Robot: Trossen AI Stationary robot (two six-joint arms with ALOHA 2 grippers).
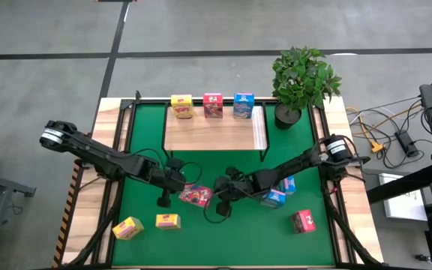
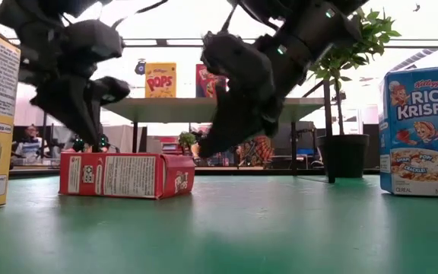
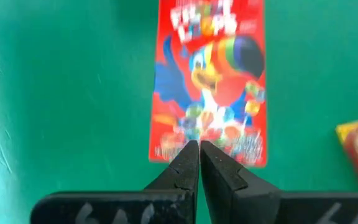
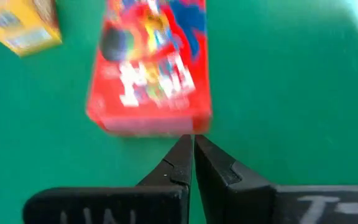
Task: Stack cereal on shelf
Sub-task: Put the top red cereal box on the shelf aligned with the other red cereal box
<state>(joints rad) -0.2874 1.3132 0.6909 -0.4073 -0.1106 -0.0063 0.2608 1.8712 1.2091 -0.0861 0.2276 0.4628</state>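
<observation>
Here, red cereal box [image 1: 195, 196] lies between both closed claws.

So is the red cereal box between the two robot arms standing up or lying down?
Lying down: the red cardboard cereal box rests flat on the green mat.

bare shelf [image 1: 208, 135] front; potted plant [image 1: 300, 79] crowds its right end.

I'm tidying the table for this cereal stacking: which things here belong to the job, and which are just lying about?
Job:
- shelf carrying three boxes
- red box lying flat between both shut claws, left claw, right claw
- loose yellow boxes, blue boxes, red box

Lying about:
- potted plant
- cables
</observation>
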